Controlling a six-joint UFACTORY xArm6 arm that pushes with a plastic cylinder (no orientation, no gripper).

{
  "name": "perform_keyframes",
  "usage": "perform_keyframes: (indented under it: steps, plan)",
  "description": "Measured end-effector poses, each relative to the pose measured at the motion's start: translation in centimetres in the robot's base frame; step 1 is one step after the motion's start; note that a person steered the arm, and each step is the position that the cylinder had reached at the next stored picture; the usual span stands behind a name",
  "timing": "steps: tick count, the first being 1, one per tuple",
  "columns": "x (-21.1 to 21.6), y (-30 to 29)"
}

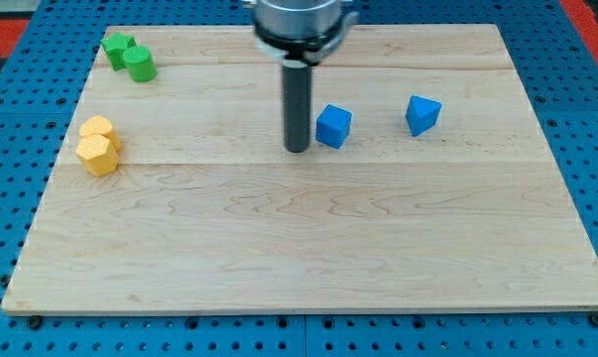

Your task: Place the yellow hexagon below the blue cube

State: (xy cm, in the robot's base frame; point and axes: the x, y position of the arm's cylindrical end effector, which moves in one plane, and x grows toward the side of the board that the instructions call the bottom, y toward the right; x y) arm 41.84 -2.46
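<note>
Along the left edge of the wooden board (279,258), two yellow blocks sit pressed together a little above mid-height: the yellow hexagon (98,155) is the lower one, and a second yellow block (98,129), whose shape I cannot make out fully, touches it from above. In the upper left corner of the frame lie two green blocks, also touching: a green block with a notched outline (118,48) and, just to its lower right, a green cylinder (139,63). Moving toward the centre, the arm's mount comes in from the top edge of the frame and the dark rod drops straight down; my tip (297,149) rests on the board just left of the blue cube (333,126), near it but with a thin strip of wood visible between them. The rod is a plain pusher with nothing to open or close, and it holds nothing; it touches no block. To the right of the cube, apart from it and slightly higher in the frame, sits a blue wedge-like block (422,114). The yellow hexagon is well apart from the blue cube, far over on the left side, and the patch of board under the cube in the frame shows only bare wood.
</note>
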Motion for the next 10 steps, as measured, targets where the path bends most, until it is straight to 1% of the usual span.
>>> perform_keyframes:
  steps: [1,2,3,4,5,6,7,8,9,10]
  plan:
    - [-1.3,2.4]
    - [-1.9,8.8]
    - [-1.6,7.1]
    - [-1.8,1.4]
    - [-4.6,3.9]
    - [-6.6,7.8]
    - [-5.3,11.6]
    - [-4.4,9.4]
    - [-4.6,-2.0]
    - [-5.0,-12.0]
